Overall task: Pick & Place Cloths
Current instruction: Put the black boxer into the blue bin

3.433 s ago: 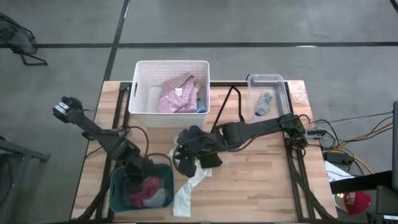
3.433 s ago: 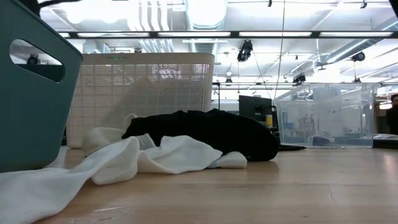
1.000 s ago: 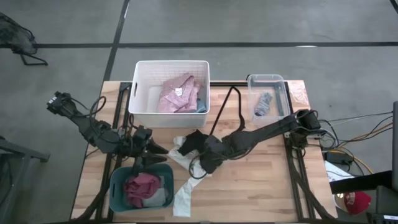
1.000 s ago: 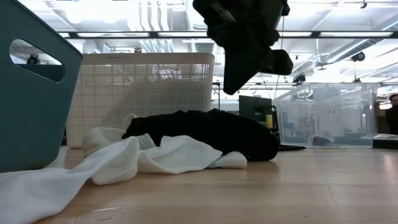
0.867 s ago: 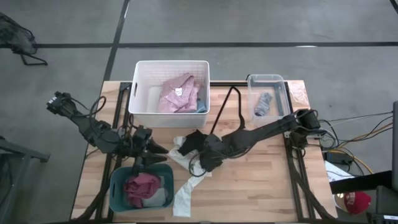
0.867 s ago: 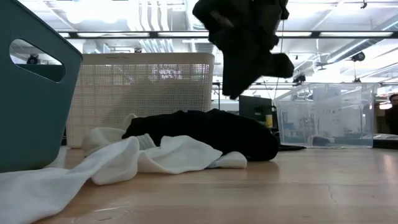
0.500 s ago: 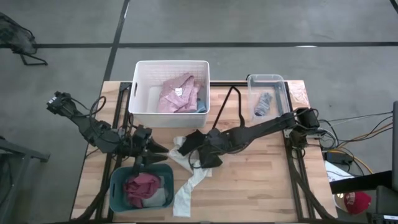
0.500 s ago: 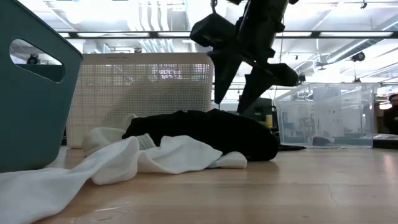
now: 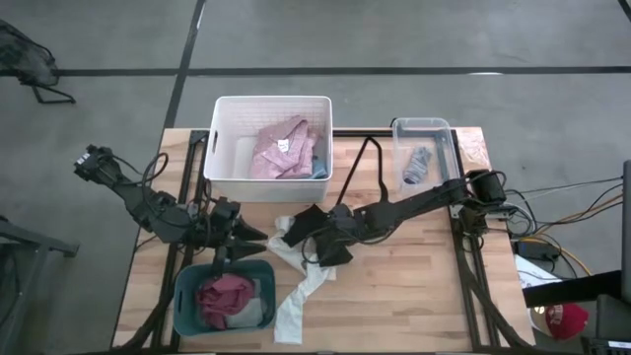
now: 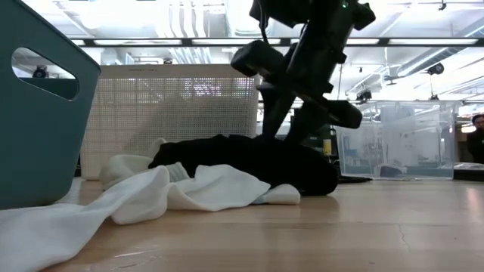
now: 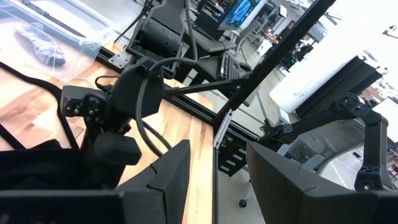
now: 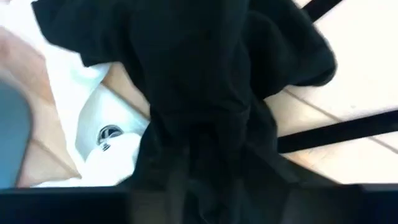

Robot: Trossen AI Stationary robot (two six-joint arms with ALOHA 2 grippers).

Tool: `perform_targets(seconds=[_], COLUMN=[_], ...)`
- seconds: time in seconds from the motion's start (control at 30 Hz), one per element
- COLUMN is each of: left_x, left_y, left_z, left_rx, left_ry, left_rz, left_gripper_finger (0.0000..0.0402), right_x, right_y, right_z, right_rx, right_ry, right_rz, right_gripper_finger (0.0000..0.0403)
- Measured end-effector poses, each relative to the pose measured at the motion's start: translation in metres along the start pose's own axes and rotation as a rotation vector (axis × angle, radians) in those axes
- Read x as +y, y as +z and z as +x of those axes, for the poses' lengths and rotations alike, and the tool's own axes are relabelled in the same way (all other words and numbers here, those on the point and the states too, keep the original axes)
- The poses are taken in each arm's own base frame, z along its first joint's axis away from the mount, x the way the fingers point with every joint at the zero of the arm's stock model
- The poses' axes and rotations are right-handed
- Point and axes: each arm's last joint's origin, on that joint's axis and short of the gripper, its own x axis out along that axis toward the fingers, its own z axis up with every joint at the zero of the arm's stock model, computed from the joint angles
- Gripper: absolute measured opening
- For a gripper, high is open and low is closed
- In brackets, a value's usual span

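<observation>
The right gripper (image 10: 291,125) hung fingers spread over the black piece (image 9: 317,229) at the high view's centre, apparently lined up for a grasp. The left gripper (image 9: 248,236), jaws parted and empty, waited above the teal bin (image 9: 185,296) at lower left. The cream strip (image 9: 296,296) trailed toward the bottom table edge; bare wood lay right.

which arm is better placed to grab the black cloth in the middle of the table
The right. Its hand is open directly over the black cloth at mid-table, fingers spread just above it in the low view. The left hand sits off to the side, near the teal bin, away from that cloth.
</observation>
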Motion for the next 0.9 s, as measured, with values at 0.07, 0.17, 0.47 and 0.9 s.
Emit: perform_targets(seconds=[0.07, 0.17, 0.47, 0.9], left_x=[0.000, 0.000, 0.001, 0.002], left_y=[0.000, 0.000, -0.001, 0.000], left_z=[0.000, 0.000, 0.000, 0.000], left_rx=[0.000, 0.002, 0.006, -0.013], left_ry=[0.000, 0.002, 0.011, 0.029], left_rz=[0.000, 0.001, 0.010, 0.017], left_gripper_finger=[0.0163, 0.0163, 0.0163, 0.0163], right_x=[0.001, 0.003, 0.062, 0.129], right_y=[0.000, 0.000, 0.011, 0.038], right_z=[0.000, -0.002, -0.054, -0.172], right_rx=[0.021, 0.041, 0.043, -0.218], right_ry=[0.014, 0.027, 0.294, 0.667], right_rz=[-0.007, -0.015, -0.224, -0.490], right_gripper_finger=[0.0088, 0.0024, 0.0010, 0.0009])
